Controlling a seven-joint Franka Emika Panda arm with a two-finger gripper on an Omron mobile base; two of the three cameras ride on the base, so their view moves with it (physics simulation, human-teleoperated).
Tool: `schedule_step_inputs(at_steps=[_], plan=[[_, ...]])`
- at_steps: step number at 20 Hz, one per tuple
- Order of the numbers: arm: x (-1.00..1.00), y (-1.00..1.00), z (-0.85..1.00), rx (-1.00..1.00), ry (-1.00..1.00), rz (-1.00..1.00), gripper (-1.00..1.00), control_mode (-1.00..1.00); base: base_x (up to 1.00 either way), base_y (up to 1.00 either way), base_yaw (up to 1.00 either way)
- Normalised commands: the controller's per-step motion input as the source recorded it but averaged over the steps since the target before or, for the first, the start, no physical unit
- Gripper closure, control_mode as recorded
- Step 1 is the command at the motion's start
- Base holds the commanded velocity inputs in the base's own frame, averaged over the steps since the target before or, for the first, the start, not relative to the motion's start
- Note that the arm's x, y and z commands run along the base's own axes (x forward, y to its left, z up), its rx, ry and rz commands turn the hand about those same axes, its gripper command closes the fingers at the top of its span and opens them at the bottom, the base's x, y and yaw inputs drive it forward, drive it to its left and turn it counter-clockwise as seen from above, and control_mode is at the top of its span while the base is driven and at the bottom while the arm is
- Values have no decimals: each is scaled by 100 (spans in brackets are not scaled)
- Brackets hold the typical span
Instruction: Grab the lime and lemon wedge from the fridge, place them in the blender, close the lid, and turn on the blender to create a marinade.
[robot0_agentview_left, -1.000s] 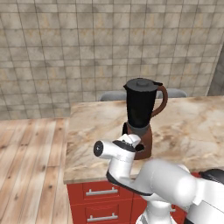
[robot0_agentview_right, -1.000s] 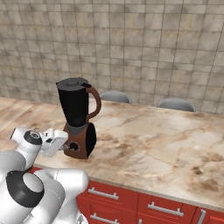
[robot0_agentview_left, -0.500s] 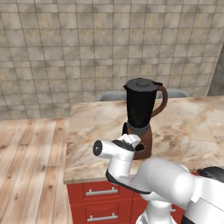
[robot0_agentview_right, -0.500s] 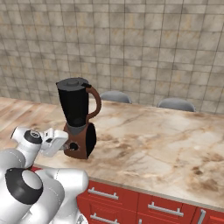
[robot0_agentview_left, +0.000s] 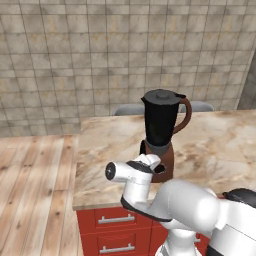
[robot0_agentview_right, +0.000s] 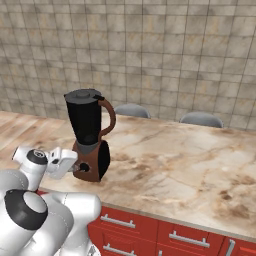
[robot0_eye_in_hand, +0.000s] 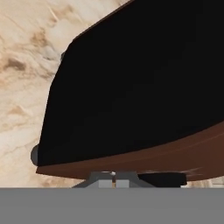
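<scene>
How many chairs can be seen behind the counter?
2. One chair stands just right of the blender in the right base view; the other chair is farther right. Only their grey backs rise above the counter; more could be hidden.

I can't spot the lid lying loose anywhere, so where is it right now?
The lid sits on top of the blender jug, on the marble counter in front of the tiled wall, seen in both base views.

Glossy black blender (robot0_agentview_left: 161, 131) jug on polished marbled stone counter (robot0_agentview_right: 170, 170).
</scene>
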Motion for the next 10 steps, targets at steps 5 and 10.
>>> schedule_step_inputs(at_steps=[5,10], plan=[[22,-28,-26,0,-7,7,100,-100,0,0,0],[11,-7,-17,4,-3,5,100,-100,0,0,0]])
